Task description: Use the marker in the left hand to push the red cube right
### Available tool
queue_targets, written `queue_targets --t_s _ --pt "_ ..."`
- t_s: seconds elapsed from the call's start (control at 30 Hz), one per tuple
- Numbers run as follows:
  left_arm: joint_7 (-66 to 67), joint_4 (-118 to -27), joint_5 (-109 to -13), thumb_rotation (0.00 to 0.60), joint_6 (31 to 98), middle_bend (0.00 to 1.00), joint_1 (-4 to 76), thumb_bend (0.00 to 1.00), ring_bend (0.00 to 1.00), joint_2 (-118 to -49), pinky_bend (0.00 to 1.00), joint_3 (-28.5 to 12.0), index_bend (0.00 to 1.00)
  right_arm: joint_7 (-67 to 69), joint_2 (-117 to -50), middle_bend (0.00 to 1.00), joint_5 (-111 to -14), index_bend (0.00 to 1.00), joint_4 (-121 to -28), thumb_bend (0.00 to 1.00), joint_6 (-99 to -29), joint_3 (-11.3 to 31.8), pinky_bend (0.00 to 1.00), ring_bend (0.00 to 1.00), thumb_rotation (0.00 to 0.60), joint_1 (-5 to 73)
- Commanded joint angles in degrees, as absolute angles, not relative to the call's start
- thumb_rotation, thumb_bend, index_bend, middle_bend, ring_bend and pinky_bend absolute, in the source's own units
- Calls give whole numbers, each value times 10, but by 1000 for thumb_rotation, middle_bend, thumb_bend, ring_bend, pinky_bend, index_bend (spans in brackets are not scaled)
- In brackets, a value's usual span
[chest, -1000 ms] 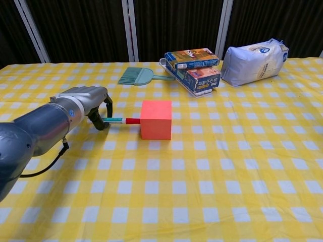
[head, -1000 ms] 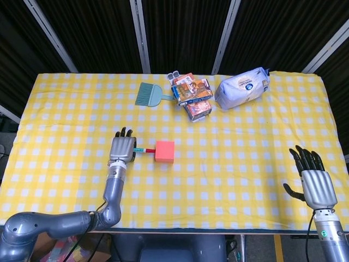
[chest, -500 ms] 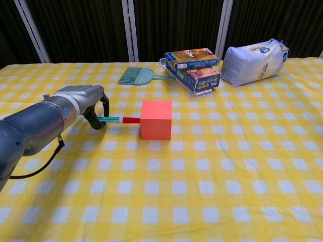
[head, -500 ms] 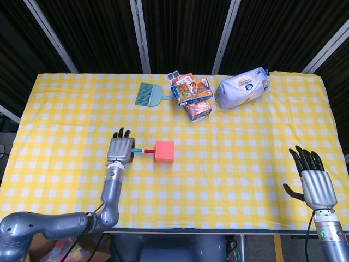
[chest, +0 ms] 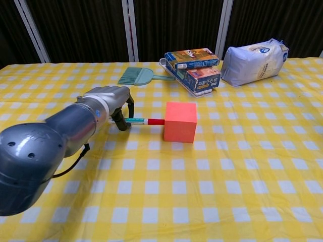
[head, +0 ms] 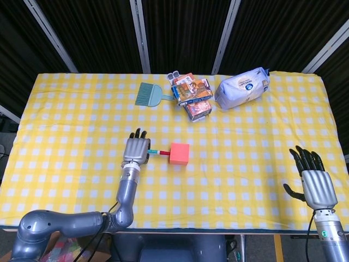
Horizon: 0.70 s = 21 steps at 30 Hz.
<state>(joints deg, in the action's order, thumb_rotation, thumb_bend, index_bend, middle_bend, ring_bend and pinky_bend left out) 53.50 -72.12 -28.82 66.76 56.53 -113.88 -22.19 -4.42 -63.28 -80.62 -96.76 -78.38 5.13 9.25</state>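
The red cube (head: 179, 153) (chest: 180, 121) sits on the yellow checked tablecloth near the table's middle. My left hand (head: 136, 150) (chest: 112, 101) is just left of it, fingers curled around a marker (head: 158, 153) (chest: 146, 121) with a teal body and red tip. The marker lies level and points right, its red end touching the cube's left face. My right hand (head: 312, 180) hovers at the table's near right corner with fingers spread and nothing in it; only the head view shows it.
At the back of the table lie a teal brush (head: 148, 94) (chest: 139, 76), stacked snack boxes (head: 192, 95) (chest: 194, 67) and a white bag (head: 242, 87) (chest: 255, 61). Bare cloth stretches right of the cube.
My left hand moved right with the marker, and the red cube slid right by about one check of the cloth. The right hand stayed still.
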Motion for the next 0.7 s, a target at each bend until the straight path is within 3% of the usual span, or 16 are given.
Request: queue_targets --t_s 0.03,0.27,0.7 --pt "545 -705 -280 600 665 126 584 531 17 -1159 140 -235 545 -44 -633 0 -806 0 -967 303 -784 51 0 0 600 92" --pt "557 -690 -274 600 669 127 603 531 17 -1181 140 -245 545 -41 -632 0 -807 0 -966 303 -785 51 0 0 600 92" --pt "574 -722 -263 600 683 131 592 531 17 -1157 140 -243 551 -45 -633 0 -805 0 -968 303 -785 51 0 0 600 92"
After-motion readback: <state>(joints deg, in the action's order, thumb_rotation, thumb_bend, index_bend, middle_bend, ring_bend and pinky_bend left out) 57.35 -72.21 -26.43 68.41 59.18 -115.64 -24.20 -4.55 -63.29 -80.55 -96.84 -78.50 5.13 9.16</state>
